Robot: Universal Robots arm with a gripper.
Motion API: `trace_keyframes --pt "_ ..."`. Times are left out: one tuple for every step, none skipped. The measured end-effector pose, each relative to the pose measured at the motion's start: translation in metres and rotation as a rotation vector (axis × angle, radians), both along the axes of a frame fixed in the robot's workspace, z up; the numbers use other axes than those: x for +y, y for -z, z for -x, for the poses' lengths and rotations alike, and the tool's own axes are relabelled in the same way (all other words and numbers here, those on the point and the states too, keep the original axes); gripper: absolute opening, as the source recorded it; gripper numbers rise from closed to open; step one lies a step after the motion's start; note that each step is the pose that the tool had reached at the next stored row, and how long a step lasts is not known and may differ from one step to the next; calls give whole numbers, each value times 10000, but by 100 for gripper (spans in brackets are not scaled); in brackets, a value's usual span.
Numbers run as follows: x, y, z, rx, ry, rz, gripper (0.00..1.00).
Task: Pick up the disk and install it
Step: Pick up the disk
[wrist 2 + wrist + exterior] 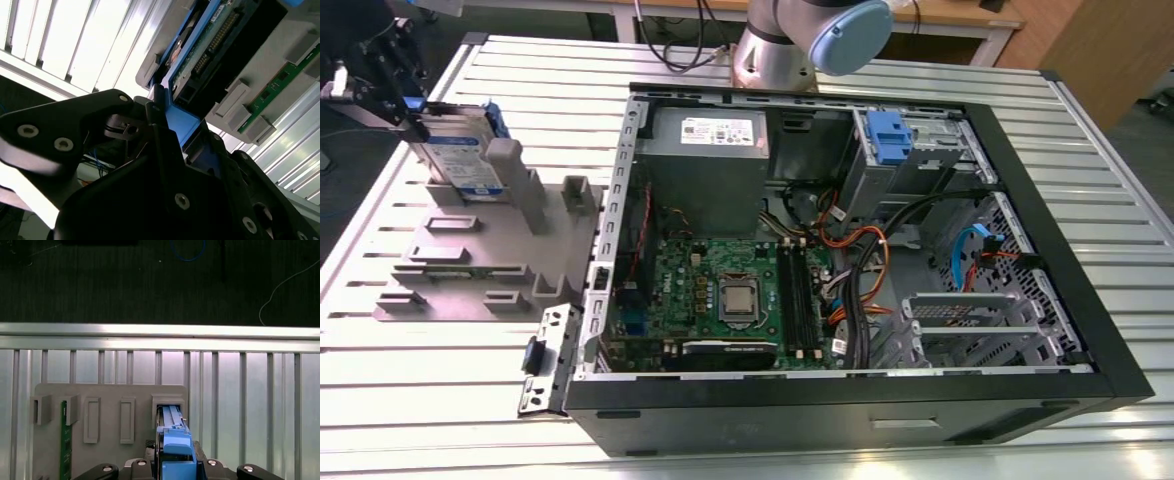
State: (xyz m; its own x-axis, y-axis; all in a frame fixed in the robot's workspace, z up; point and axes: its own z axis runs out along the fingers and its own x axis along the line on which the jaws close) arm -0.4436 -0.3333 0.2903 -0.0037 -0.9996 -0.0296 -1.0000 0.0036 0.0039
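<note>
The computer case (pixel 854 405) is set in the middle of the worktop (pixel 1121 160), open side up. A slotted fixture (pixel 467 270) is laid just beside it, on the exterior view's left. The disk (pixel 460 150) is stood upright in the fixture's far slot, and the tool (pixel 403 112) is closed on its upper end. A memory module (pixel 64 440) is seated in another slot, apart from the disk. Inside the case, the power supply (pixel 707 160) is placed at the far side, the motherboard (pixel 720 290) in front of it, and a drive cage (pixel 914 150) towards the exterior view's right. The arm's base (pixel 774 50) is mounted behind the case.
</note>
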Motion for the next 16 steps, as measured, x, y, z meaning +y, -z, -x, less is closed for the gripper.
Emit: trace_keyframes --pt "0 0 0 -1 0 2 36" --pt "0 0 0 0 0 21 36" --pt "0 0 0 -1 0 36 36" --pt "0 -1 0 -1 0 35 36" --pt "0 -2 0 -1 0 35 36" --pt "0 -4 0 -1 0 36 36" --pt "0 -6 0 -1 0 36 36" --pt "0 -9 0 -1 0 36 36" --pt "0 -11 0 -1 0 35 36" --pt "0 -14 0 0 0 36 36" --pt "0 -17 0 -1 0 36 36" --pt "0 -18 0 -2 0 35 36" --pt "0 -20 0 -2 0 35 36" --pt "0 -23 0 -1 0 36 36" --pt "0 -26 0 0 0 36 36" --pt "0 -30 0 2 0 38 36"
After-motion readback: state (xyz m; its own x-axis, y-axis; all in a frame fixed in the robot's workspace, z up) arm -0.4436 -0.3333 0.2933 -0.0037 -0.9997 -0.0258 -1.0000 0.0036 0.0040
